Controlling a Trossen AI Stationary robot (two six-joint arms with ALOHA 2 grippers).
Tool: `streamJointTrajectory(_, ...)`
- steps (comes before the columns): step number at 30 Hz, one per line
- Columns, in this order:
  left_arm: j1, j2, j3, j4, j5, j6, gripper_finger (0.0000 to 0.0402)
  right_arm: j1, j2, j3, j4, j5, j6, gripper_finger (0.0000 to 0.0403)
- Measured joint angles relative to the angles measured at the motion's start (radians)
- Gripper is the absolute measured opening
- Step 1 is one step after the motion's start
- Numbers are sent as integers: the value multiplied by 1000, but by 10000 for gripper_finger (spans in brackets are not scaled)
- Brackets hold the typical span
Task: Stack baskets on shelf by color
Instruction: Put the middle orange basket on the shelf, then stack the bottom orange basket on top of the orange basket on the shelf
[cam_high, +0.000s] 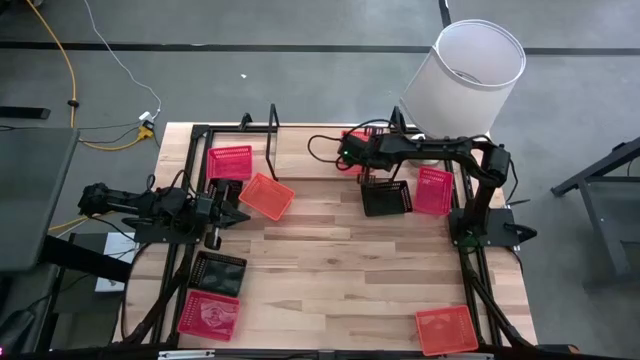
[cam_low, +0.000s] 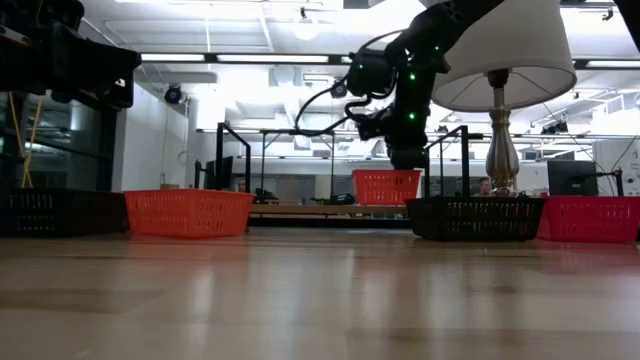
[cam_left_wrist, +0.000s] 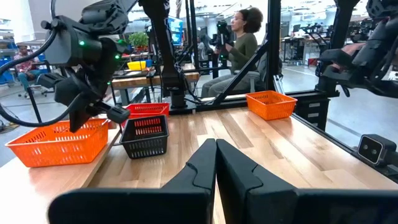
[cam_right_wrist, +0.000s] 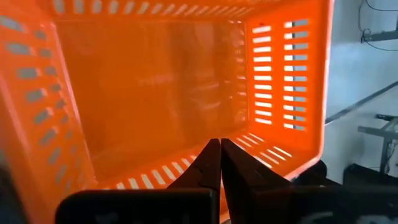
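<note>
Hovering over the far end of the worktop (cam_high: 330, 260), the right hand (cam_high: 362, 160) has its two fingers pressed together, and an orange basket (cam_right_wrist: 186, 93) fills its wrist view just beyond them. Whether a basket wall is pinched between the tips cannot be told; the fingers look clenched on nothing visible. From the level view the arm hangs above an orange basket (cam_low: 386, 186) that sits on the shelf (cam_high: 255, 125), whose black rod frame runs along the back edge.

Just in front of that hand lie a black basket (cam_high: 386, 198) and, touching its side, a pink basket (cam_high: 434, 190). Across the shelf's other end a pink basket (cam_high: 230, 162) sits square and another orange basket (cam_high: 267, 195) lies turned at an angle beside it. Near the front edge are a second black basket (cam_high: 218, 272), a pink one (cam_high: 209, 314) next to it, and a lone orange-red basket (cam_high: 446, 329) at the opposite corner.

The left hand (cam_high: 232, 212) waits at the worktop's left side, fingers closed and empty.

My judgement: to do this step well, the hand should clear straight up before travelling, then take the next orange basket by one long wall, keep it level, and lower it squarely so the rims nest rather than jam.
</note>
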Motion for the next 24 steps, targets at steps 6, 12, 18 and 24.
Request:
streamJointTrajectory(6,0,0,0,0,0,0,3,0,0,0,-53,56,-30,0)
streamJointTrajectory(12,0,0,0,0,0,0,3,2,0,0,-122,73,-33,0)
streamJointTrajectory(18,0,0,0,0,0,0,3,11,0,0,-84,107,-33,0)
streamJointTrajectory(24,0,0,0,0,0,0,3,16,0,0,75,36,-36,0)
